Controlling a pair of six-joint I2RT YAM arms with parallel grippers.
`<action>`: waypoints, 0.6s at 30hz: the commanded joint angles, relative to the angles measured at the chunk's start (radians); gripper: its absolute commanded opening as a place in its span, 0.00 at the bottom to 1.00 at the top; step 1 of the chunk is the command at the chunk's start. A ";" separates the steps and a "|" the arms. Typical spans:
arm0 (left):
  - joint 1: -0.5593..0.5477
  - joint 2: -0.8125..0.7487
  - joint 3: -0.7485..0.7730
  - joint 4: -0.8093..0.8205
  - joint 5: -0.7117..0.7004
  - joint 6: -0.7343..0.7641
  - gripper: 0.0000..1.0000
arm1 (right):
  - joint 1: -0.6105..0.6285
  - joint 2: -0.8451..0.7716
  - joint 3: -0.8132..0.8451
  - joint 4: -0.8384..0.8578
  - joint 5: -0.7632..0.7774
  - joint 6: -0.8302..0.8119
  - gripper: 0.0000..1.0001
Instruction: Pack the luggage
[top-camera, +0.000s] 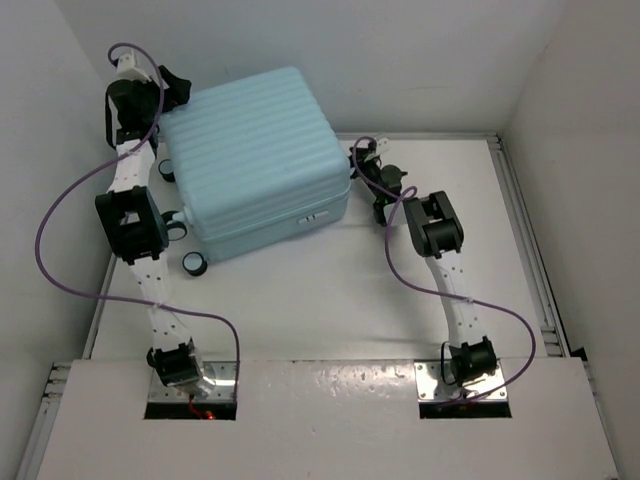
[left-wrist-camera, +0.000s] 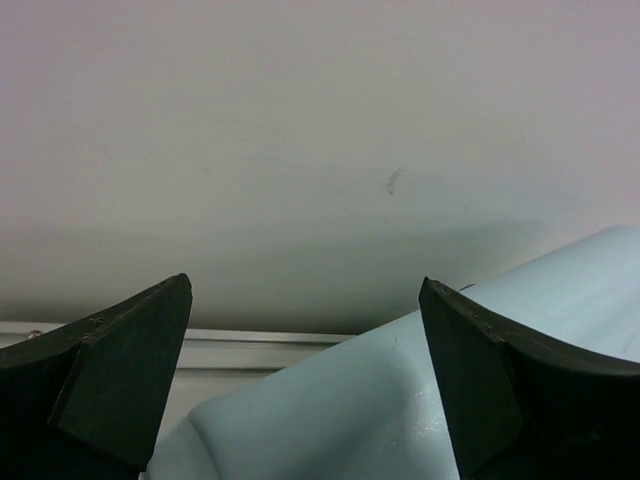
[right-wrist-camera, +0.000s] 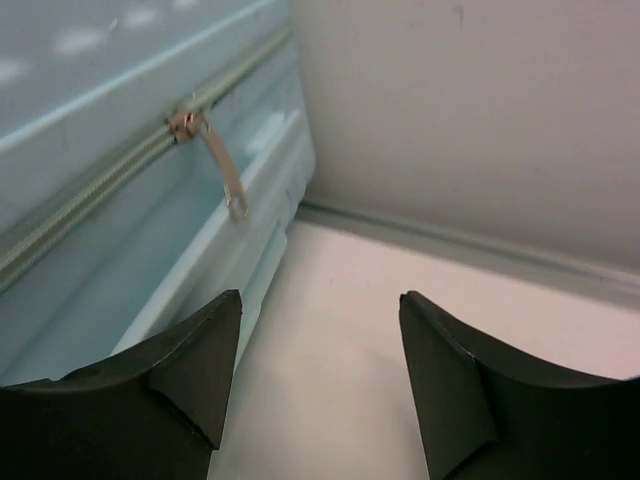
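Note:
The luggage (top-camera: 255, 160), a pale aqua-blue ribbed hard-shell suitcase, lies closed on the table at the back left, black wheels toward the left. My left gripper (top-camera: 172, 88) is open at its far left corner; the shell (left-wrist-camera: 400, 400) shows between and below the fingers. My right gripper (top-camera: 362, 158) is open beside the case's right side, over the table. In the right wrist view the suitcase (right-wrist-camera: 120, 170) fills the left, with its zip line and a metal zipper pull (right-wrist-camera: 218, 160) hanging down. The inside is hidden.
White walls close in the table at the back and both sides. A metal rail (top-camera: 525, 250) runs along the right edge. The white table (top-camera: 330, 300) stretches in front of the case. Purple cables (top-camera: 60, 250) loop beside both arms.

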 joint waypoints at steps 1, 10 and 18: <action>-0.154 -0.071 -0.130 -0.155 0.064 -0.021 1.00 | 0.053 -0.204 -0.150 0.324 -0.042 0.040 0.65; -0.077 -0.521 -0.294 -0.196 -0.046 -0.028 1.00 | -0.019 -0.527 -0.485 0.211 0.010 0.124 0.54; 0.065 -0.866 -0.568 -0.444 -0.295 -0.042 1.00 | -0.074 -0.866 -0.824 0.068 -0.256 0.302 0.41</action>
